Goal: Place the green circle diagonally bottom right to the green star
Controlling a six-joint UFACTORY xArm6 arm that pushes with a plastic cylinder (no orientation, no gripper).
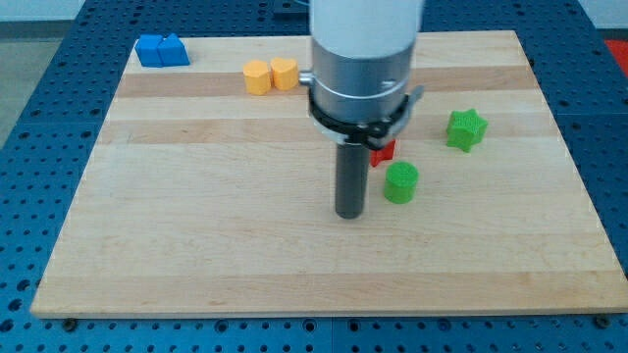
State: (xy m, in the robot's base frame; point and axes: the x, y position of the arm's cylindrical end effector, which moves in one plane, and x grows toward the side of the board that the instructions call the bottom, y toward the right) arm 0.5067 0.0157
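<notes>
The green circle (400, 182) lies on the wooden board right of centre. The green star (466, 129) lies up and to the right of it, near the board's right side. My tip (350, 213) rests on the board just left of the green circle, slightly below it, with a small gap between them. The arm's white and grey body hangs over the board's top middle and hides what lies behind it.
A red block (383, 151) peeks out from behind the arm, just above the green circle. Two yellow blocks (270, 75) sit near the top middle. Two blue blocks (162, 49) sit at the board's (196, 245) top left corner.
</notes>
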